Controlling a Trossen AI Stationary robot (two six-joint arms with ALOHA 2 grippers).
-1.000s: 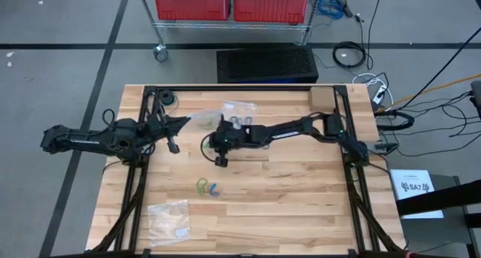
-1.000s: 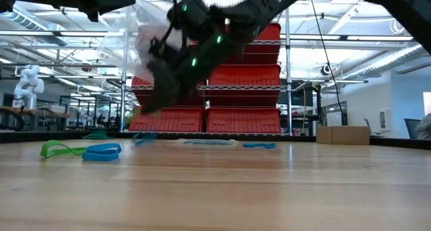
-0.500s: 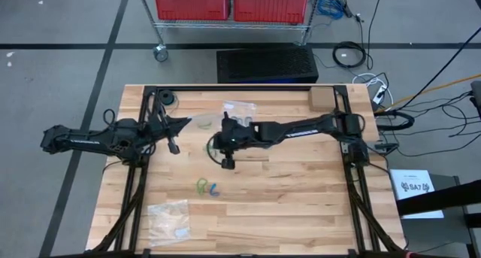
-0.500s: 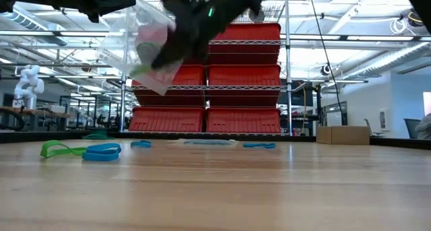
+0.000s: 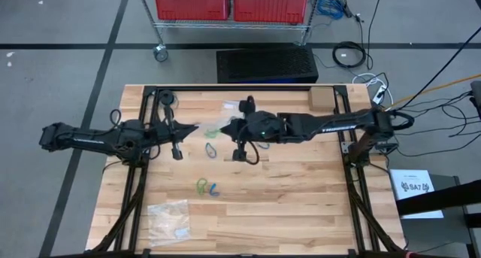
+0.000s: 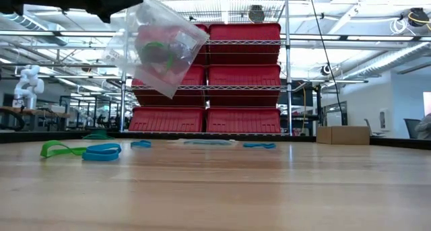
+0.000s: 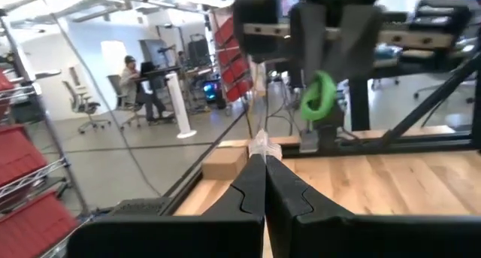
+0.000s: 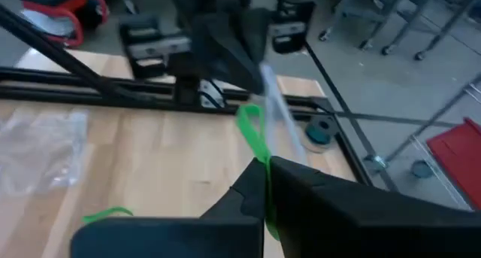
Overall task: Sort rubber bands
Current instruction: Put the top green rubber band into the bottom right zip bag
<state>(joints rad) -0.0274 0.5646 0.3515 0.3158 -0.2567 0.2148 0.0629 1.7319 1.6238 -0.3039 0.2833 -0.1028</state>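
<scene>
High view: we see the left gripper reaching in over the wooden table, fingers pressed on the edge of a clear crinkly plastic bag, presumably to keep its mouth presented. The right gripper faces it from close by, pinching a thin green rubber band. Loose green and blue bands lie nearer the front, a second clear bag at the front left.

Low view: the held bag hangs well above the tabletop with green loops inside; we judge this bag collects green. A green and a blue band rest on the wood.

Left wrist view: the shut fingers clamp the bag's edge; opposite, the green band dangles from the right gripper.

Right wrist view: the closed fingertips nip the green band, aimed at the bag.
</scene>
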